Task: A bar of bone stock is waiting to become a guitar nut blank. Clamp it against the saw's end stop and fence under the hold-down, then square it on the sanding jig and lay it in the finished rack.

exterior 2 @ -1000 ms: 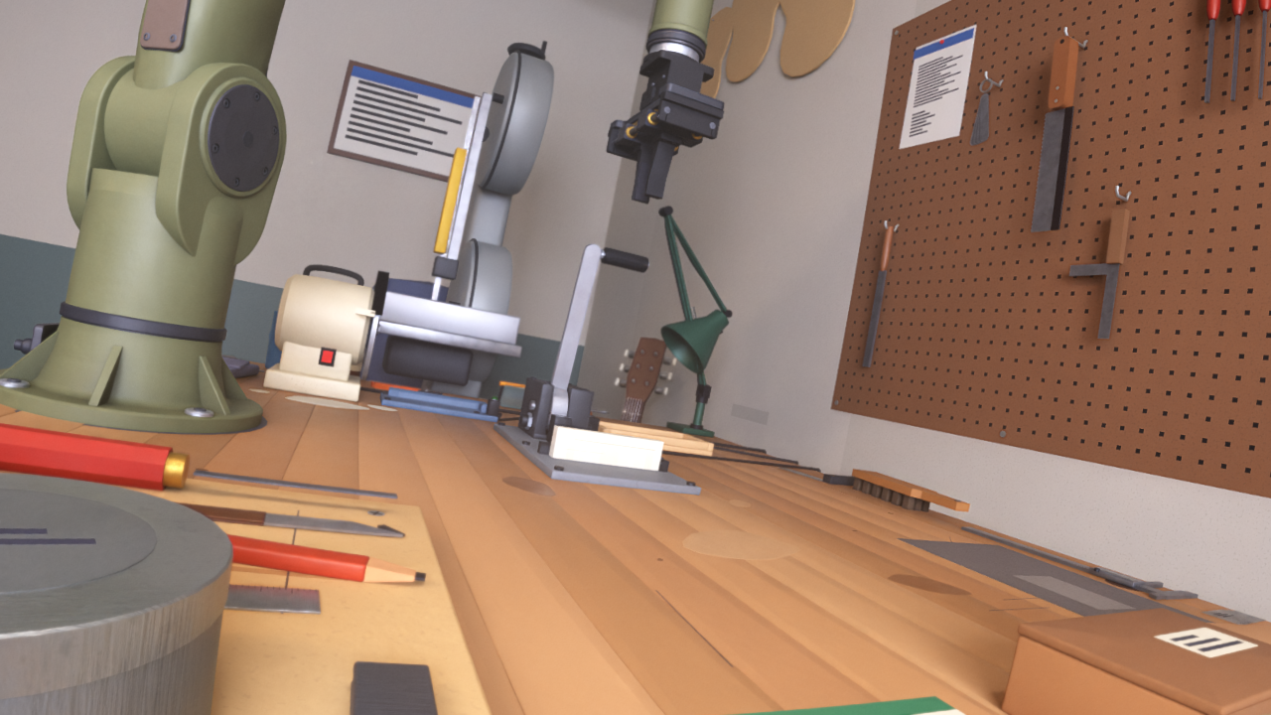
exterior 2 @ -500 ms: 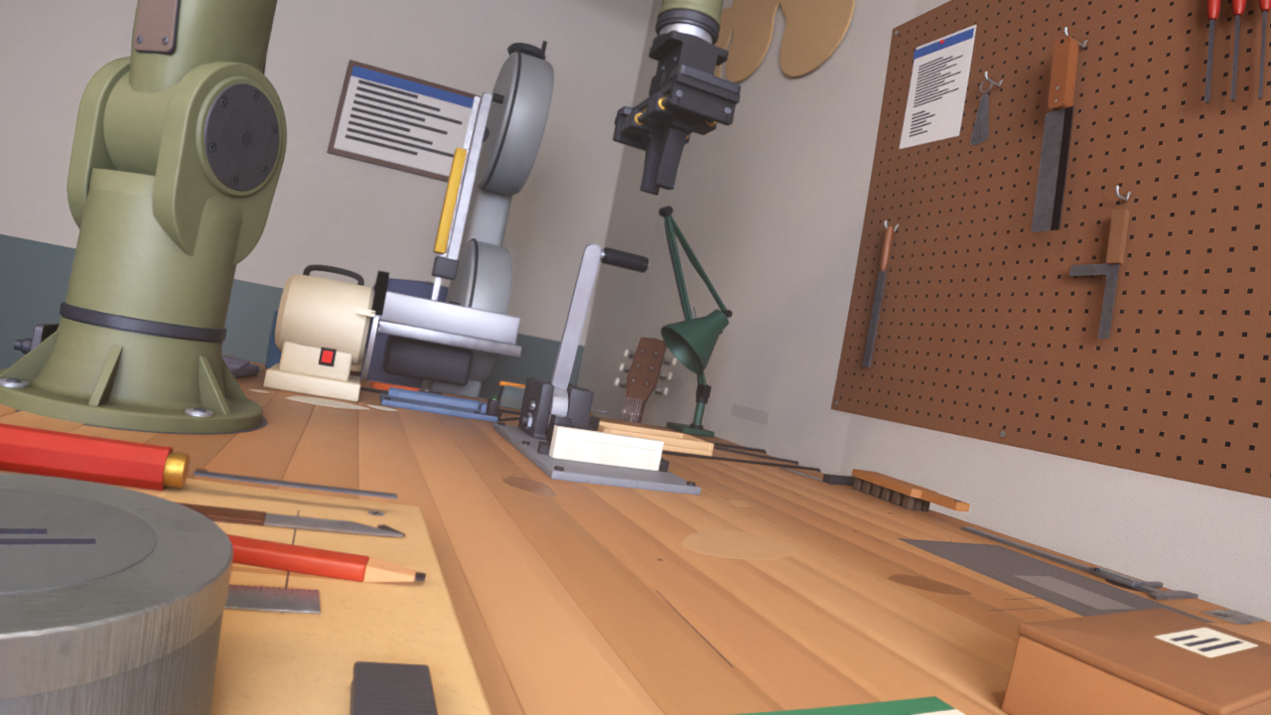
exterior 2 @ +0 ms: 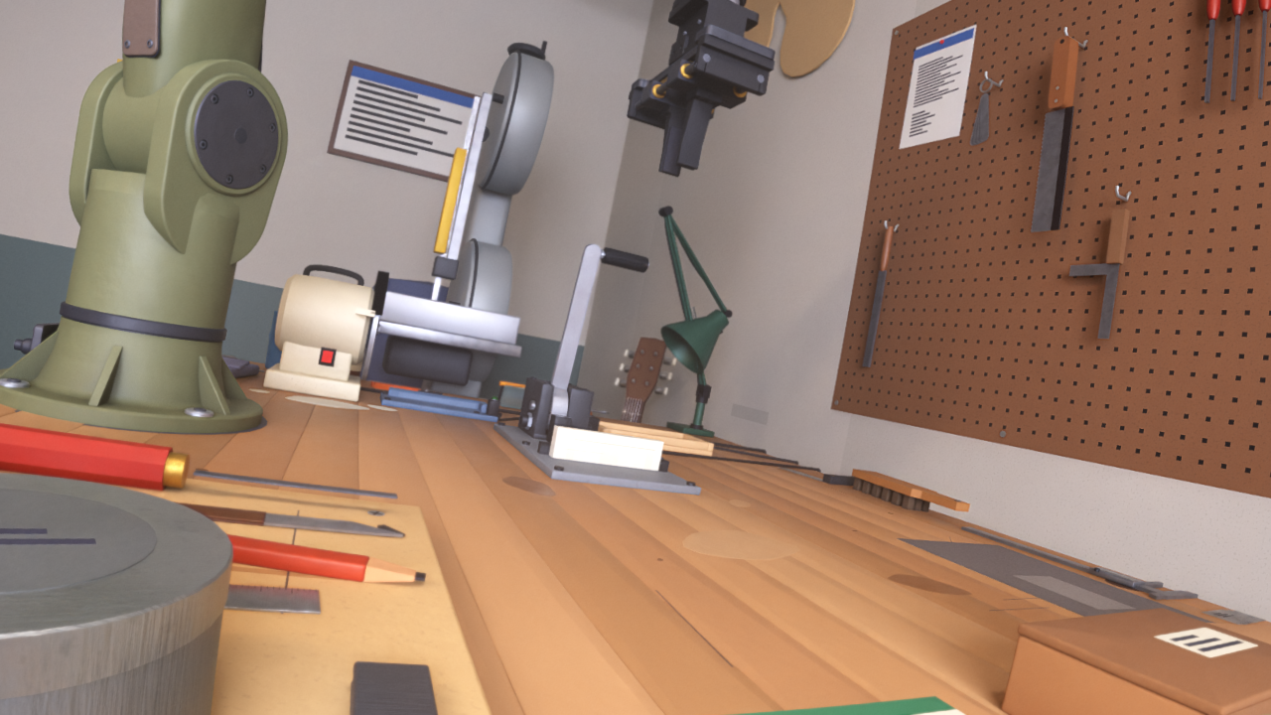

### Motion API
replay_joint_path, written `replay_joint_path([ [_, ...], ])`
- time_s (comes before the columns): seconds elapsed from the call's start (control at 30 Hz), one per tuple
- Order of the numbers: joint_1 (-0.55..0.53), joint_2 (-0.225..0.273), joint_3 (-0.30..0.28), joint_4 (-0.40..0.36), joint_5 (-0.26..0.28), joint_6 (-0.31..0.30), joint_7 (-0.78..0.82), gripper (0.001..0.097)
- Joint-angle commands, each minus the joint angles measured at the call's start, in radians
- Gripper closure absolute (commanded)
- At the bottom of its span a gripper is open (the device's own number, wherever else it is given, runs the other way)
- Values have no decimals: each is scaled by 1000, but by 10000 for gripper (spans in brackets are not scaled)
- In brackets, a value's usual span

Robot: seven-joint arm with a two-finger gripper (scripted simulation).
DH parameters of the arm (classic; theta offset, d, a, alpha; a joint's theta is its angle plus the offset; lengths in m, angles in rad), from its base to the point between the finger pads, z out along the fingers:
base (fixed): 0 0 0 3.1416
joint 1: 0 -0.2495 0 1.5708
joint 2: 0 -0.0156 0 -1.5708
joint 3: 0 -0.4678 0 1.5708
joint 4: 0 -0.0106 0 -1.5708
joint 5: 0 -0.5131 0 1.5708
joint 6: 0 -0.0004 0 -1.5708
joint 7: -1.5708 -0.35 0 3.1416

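The cream-white bone bar [exterior 2: 606,447] lies on the grey metal base plate [exterior 2: 613,469] of the clamp fixture at mid-bench, beside the black block at the foot of the hold-down lever [exterior 2: 587,311], whose handle stands raised. High above and a little to the right, my black gripper [exterior 2: 681,135] hangs in the air, empty, with its fingers partly open and pointing down.
My olive arm base [exterior 2: 151,222] fills the left. Behind the fixture stand the cream motor and belt sander [exterior 2: 418,302], a green desk lamp [exterior 2: 698,329] and a wooden tray [exterior 2: 662,436]. Pencils and files [exterior 2: 267,525] lie front left; a cardboard box [exterior 2: 1147,662] sits front right under the pegboard.
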Motion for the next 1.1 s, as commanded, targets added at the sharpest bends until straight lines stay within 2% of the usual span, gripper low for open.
replay_joint_path([
  [0.0,0,1,-2,-1,0,0,2,633],
  [0.13,3,0,-1,-1,0,0,5,638],
  [0.2,3,0,-1,0,1,0,5,673],
  [1.07,4,-1,0,0,1,0,8,673],
])
